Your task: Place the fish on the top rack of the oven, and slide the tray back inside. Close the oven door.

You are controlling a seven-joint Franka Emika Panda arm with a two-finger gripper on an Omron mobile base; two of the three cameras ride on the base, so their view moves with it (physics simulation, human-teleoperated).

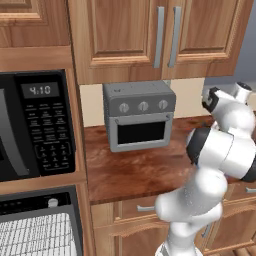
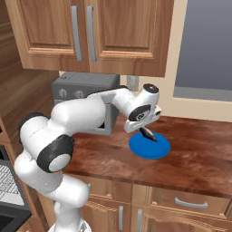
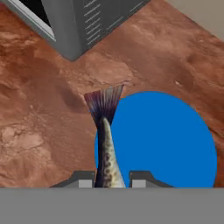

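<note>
Currently the fish (image 3: 106, 144) sits at lower centre of the hand view, clamped between the end effector (image 3: 112, 178) fingertips; its head is cut off below the fingers, leaving the spotted body and fanned dark tail in view. The tail reaches past the left rim of the blue plate (image 3: 166, 140), over the desk (image 3: 39, 113). In the right base view the fish (image 2: 148, 133) shows at centre frame as a thin dark sliver under the wrist, hard to make out, just above the plate (image 2: 156, 148). The grey toaster oven (image 1: 140, 115) stands at the back of the brown desk, below wooden wall cabinets (image 1: 150, 35). At the lower left of the left base view, the top rack (image 1: 37, 235) is cut off by the frame edge, below the black microwave (image 1: 35, 125).
</note>
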